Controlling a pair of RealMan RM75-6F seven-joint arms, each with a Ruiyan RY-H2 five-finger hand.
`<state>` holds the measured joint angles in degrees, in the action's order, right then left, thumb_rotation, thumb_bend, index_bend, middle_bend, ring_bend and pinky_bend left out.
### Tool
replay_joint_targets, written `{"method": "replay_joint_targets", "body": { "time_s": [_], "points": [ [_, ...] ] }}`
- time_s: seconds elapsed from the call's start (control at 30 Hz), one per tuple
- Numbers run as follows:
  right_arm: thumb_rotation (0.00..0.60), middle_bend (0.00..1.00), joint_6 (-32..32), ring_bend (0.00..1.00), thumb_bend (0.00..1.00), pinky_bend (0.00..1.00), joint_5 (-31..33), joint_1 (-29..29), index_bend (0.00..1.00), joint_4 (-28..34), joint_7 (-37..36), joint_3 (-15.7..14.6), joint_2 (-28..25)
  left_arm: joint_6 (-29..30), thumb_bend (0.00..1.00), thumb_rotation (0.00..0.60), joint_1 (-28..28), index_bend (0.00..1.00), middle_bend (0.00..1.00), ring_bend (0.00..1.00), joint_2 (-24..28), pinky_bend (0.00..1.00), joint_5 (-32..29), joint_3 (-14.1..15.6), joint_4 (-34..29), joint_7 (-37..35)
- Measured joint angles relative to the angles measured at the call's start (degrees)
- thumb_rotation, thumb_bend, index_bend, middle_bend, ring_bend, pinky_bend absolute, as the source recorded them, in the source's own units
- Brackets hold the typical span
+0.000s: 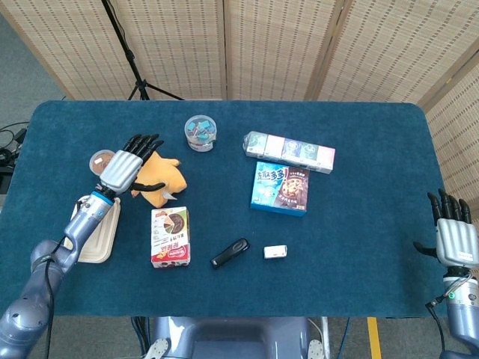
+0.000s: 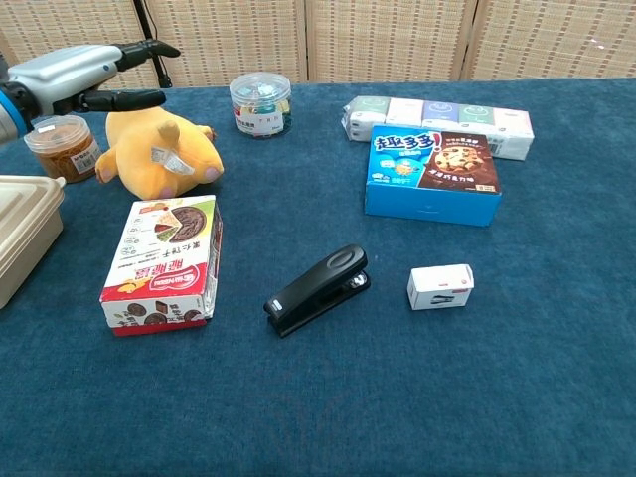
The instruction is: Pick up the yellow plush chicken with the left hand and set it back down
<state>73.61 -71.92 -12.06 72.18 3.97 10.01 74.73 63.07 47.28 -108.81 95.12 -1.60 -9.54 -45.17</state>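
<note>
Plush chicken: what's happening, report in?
Left hand open above chicken, not gripping. Right hand open, idle at table edge. Brown jar close beside.

Head high overhead; chest (perhaps) low, closer.

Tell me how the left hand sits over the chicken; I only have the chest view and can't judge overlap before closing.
Observer: From the head view, the left hand covers the end of the chicken nearest the jar, fingers spread.
Operator: Anything under the forearm?
Observer: It crosses over the lunch box.
Operator: And the right hand?
Observer: The right hand is by the right edge of the table, fingers apart, holding nothing.
</note>
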Motion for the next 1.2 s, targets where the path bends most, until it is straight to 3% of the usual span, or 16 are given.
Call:
{"method": "replay_joint_targets", "body": {
  "time_s": [0.17,0.87,1.2],
  "points": [
    [0.6,0.0,-0.65,0.0,0.0,0.0,0.72,-0.09,0.0,-0.67,-0.27,0.21,0.17,-1.67,0.0,0.0,1.72,0.0,0.0,0.0,-2.56,0.0,0.42,1.54,2.53,-0.77],
    [0.6,0.0,-1.28,0.0,0.0,0.0,1.34,0.17,0.0,0.03,-2.49,0.66,-0.68,-10.71,0.0,0.0,3.77,0.0,0.0,0.0,-5.39,0.0,-1.83,2.51,4.71,-1.0],
    [0.6,0.0,-1.34,0.0,0.0,0.0,1.69,0.36,0.0,0.4,-3.05,0.92,-1.23,-6.9,0.0,0.0,2.98,0.0,0.0,0.0,-6.18,0.0,-0.27,4.82,4.52,-0.92]
  ]
}}
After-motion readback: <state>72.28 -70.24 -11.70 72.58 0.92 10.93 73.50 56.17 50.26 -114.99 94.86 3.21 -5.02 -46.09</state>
